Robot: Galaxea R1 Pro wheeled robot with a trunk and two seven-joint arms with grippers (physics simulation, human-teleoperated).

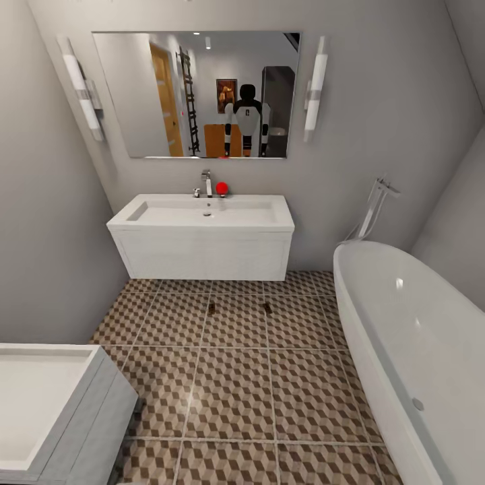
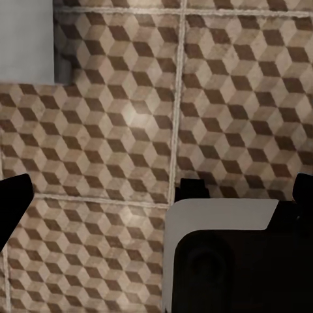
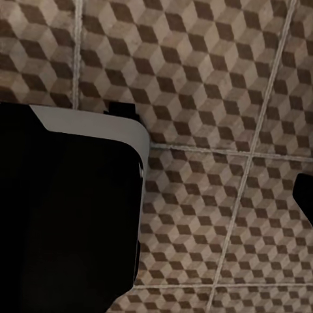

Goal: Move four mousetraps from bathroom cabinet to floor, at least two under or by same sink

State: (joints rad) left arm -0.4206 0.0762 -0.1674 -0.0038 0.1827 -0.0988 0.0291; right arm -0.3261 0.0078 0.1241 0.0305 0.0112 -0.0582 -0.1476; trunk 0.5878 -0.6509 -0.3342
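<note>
1. On the robot's left, a pale grey unit [image 1: 60, 397] stands low and close. The left hand [image 2: 156, 195] hangs over the bathroom floor [image 2: 117, 117] near it. Its dark fingertips [image 2: 13, 202] sit wide apart at the two edges of the left wrist view, with nothing between them.

2. Straight ahead, two mousetraps lie on the tiles just in front of the white vanity, well away from either hand. One mousetrap [image 1: 212, 309] sits left of the other [image 1: 267, 308], and both are next to the sink [image 1: 202, 214]. That already seems to meet the demand for two beside the same sink.

3. The remaining traps are likely still to be fetched. The orange-brown cabinet [image 1: 214, 140] appears as a reflection in the mirror [image 1: 195, 94], behind the robot's own image, so the base probably has to turn round before either hand can reach it.

4. To do this well, the base should turn slowly and keep clear of the two laid traps and the bathtub [image 1: 411, 337] on the right.

5. The right hand [image 3: 222, 189] also hangs over bare tiles. One dark fingertip [image 3: 305, 195] shows at the edge of its view, but whether the fingers are spread or closed cannot be told.
</note>
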